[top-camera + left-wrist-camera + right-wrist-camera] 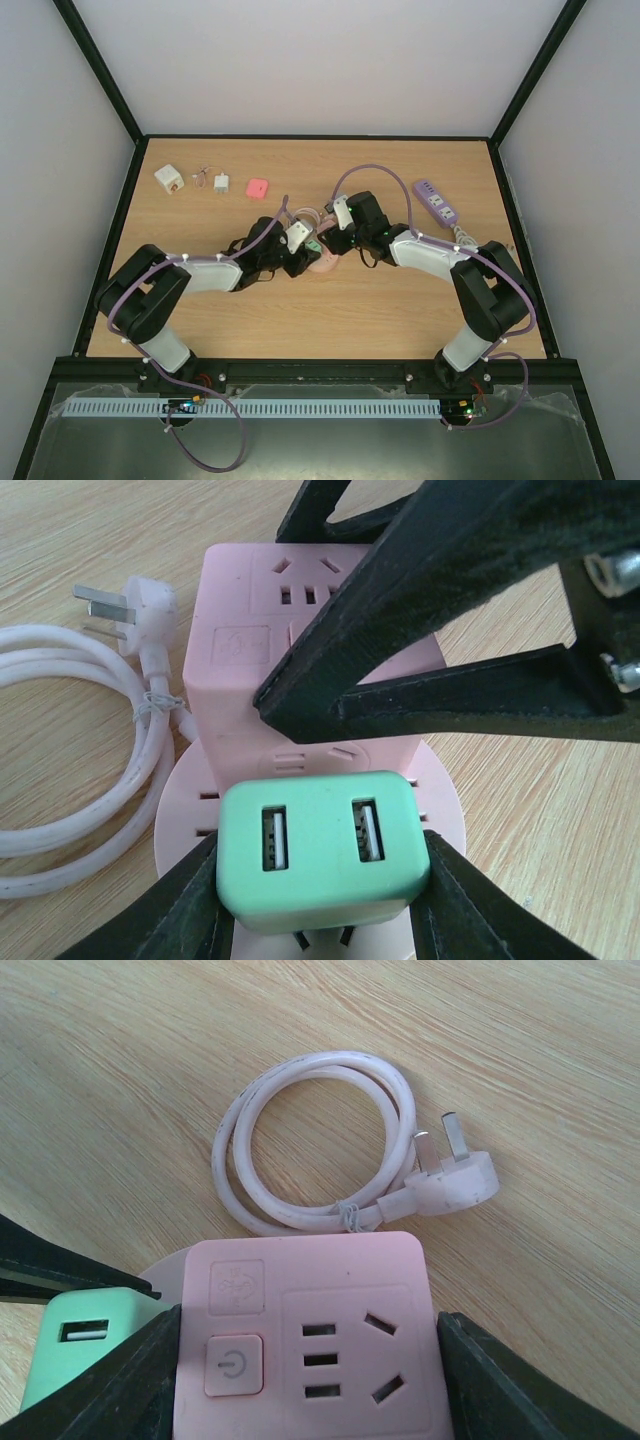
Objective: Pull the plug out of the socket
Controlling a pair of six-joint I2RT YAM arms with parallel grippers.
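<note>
The socket [324, 262] stands in the middle of the table [400, 310], between the two arms. The left gripper [322, 905] is clamped on the green plug [320, 850], one finger against each side. The plug sits on the socket's round base, just beside its square block. The right gripper [305, 1370] clamps that block from both sides. The coiled cable [300, 1140] lies on the wood just beyond the socket.

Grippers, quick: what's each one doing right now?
Left gripper: closed on the green USB plug.
Right gripper: closed on the pink socket block.
</note>
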